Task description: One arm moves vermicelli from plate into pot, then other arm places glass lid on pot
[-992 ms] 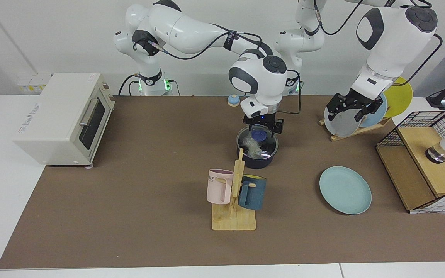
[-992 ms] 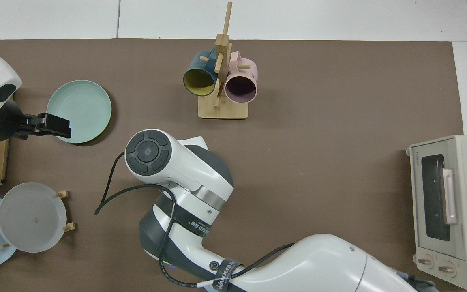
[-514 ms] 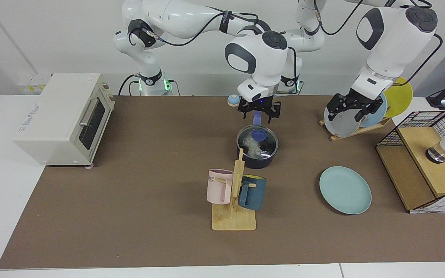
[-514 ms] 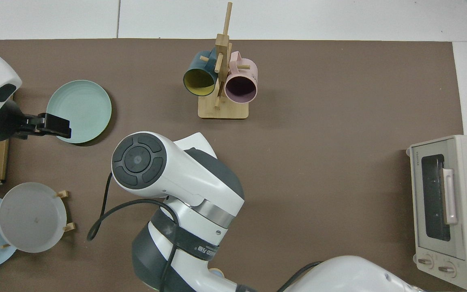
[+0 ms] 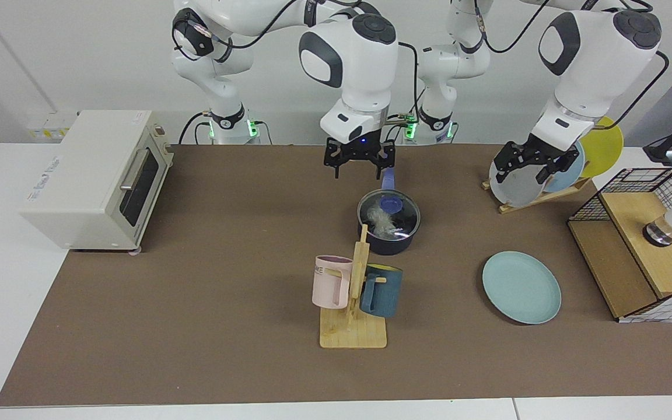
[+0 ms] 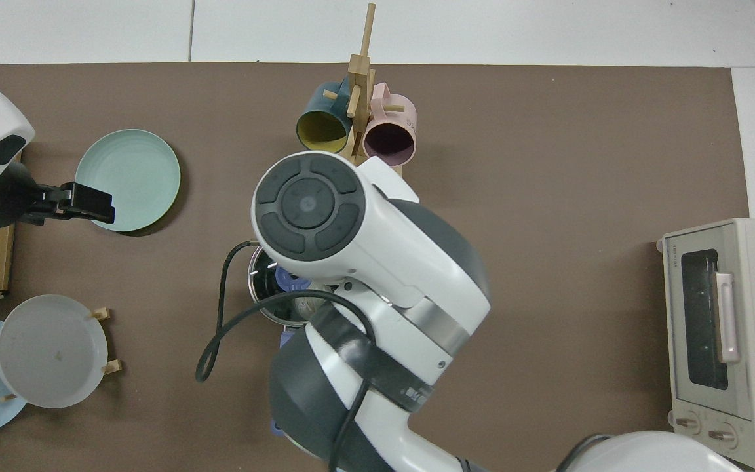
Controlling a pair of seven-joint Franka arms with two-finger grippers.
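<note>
Plate, round pale teal-blue, is sitting bare toward the table's near edge. Further back, mid-table, the small dark saucepan is holding the white vermicelli tangle under the clear blue-knobbed glass lid. Both steps look done. Right gripper is hanging above, beyond the pot, fingers apart, empty. Left gripper is waiting by the rear plate rack, fingers apart.

I've got two cams. Facing one sits across the bench, elevated, looking at the arm bases, wide. Top one looks straight down, nearer, half blocked by an arm. Both share mug rack, teal plate, toaster oven.
</note>
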